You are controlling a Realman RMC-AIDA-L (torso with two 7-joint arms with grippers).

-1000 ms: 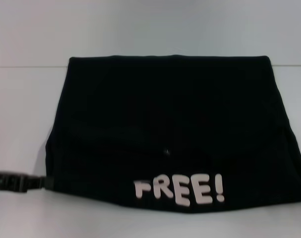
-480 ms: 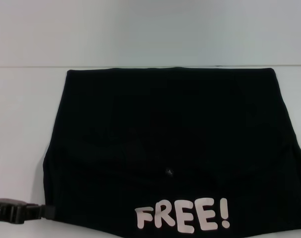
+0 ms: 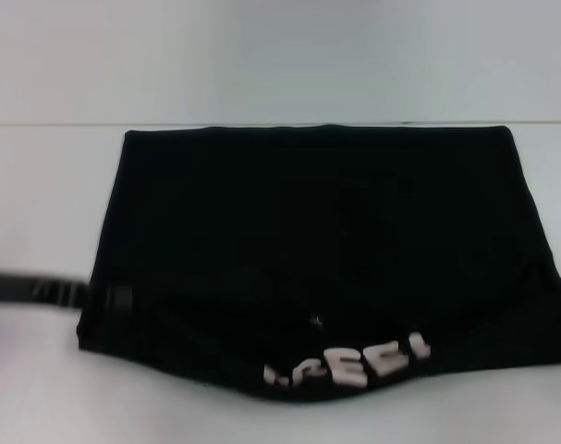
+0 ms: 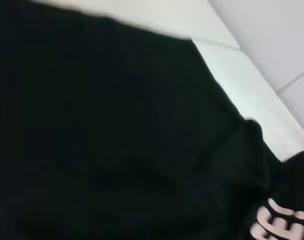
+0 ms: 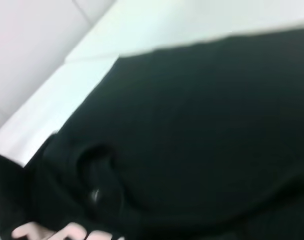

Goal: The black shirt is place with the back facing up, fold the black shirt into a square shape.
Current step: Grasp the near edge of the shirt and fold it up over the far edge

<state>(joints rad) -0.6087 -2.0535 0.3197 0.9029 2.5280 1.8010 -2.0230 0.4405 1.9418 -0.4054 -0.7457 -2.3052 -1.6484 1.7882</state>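
Left gripper [image 3: 109, 301] at 9 o'clock, at black shirt's [image 3: 317, 231] near corner, jaw state indiscernible; shirt: plain black, folded, mid-table [image 3: 40, 388]; pale lettering, partly readable "FREE!", at 6 o'clock hem; right gripper unseen

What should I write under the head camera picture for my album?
Left gripper at the black shirt near edge, lettering bunched.

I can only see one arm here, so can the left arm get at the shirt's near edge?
Probably yes: the left gripper is already at the black shirt's near-left corner, with nothing between them. Its grip cannot be seen.
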